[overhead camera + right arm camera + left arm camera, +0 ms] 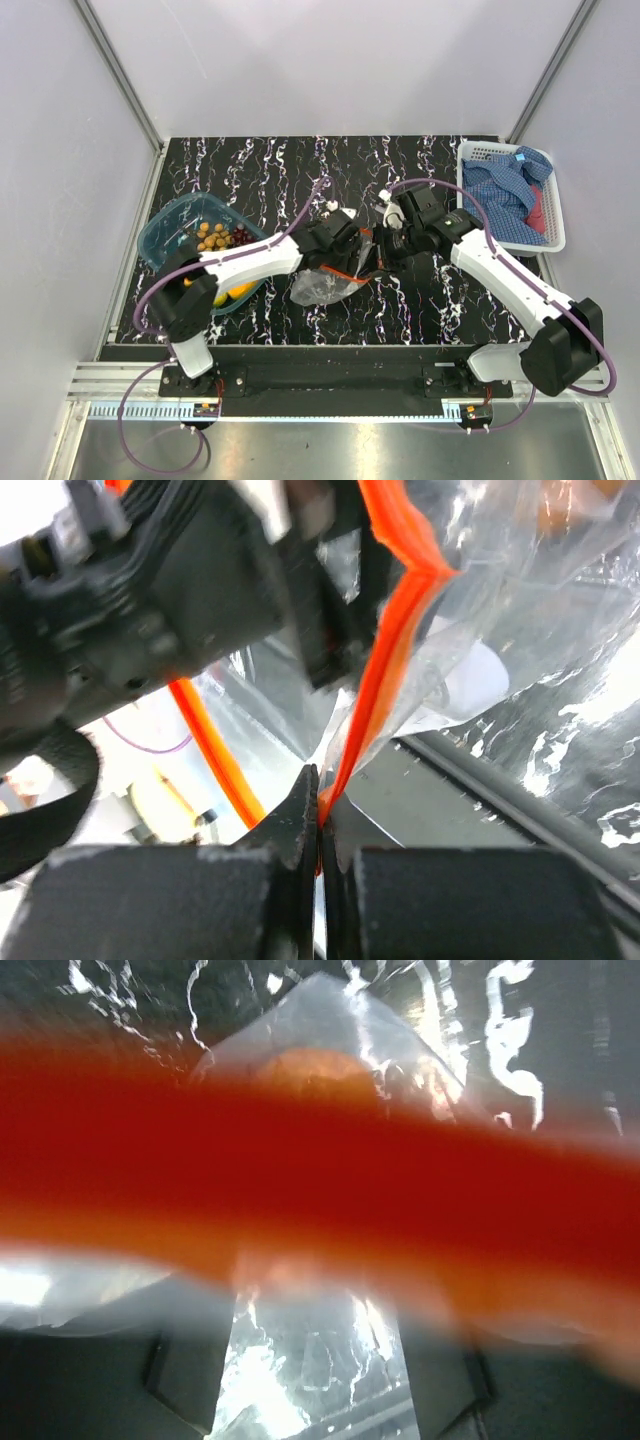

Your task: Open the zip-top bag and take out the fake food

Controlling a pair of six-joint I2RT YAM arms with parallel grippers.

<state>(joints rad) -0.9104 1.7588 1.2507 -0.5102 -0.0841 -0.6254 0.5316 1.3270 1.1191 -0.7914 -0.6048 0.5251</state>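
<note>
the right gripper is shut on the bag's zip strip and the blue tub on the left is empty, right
Not quite. The right gripper is shut on the zip strip of the zip-top bag, but the blue tub is not empty: the top view shows fake food in it.

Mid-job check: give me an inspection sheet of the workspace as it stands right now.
Surface: black marbled table.
Job's things: zip-top bag mid-table, an orange shape showing inside; fake food in the blue tub.
Clutter: white basket holding a checked cloth, far right.
Grippers: left gripper open at the bag; right gripper shut on the zip strip.
Cables: purple cables along both arms.
Surroundings: plain grey walls.
</note>
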